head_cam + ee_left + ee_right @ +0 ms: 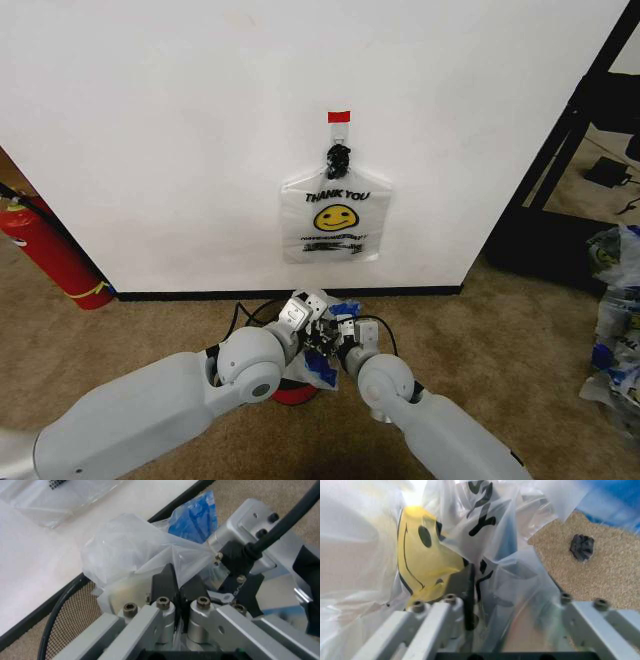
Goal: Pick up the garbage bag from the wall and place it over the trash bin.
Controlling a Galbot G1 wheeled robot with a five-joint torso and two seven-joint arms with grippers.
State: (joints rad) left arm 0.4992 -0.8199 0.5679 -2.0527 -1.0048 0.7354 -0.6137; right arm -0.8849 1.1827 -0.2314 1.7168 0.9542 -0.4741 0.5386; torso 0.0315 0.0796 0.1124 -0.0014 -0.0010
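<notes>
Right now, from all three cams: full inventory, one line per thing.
garbage bag: 1, translucent white with yellow smiley, crumpled between both grippers over the bin
trash bin: 1, dark mesh with red base, on carpet below the wall
spare bag: 1, white, smiley and THANK YOU print, flat on the black hook
red tape strip: 1, red, above the hook
wall: white, black baseboard
fire extinguisher: 1, red, far left by the wall
left gripper: shut on the bag
right gripper: open, fingers inside the bag film
</notes>
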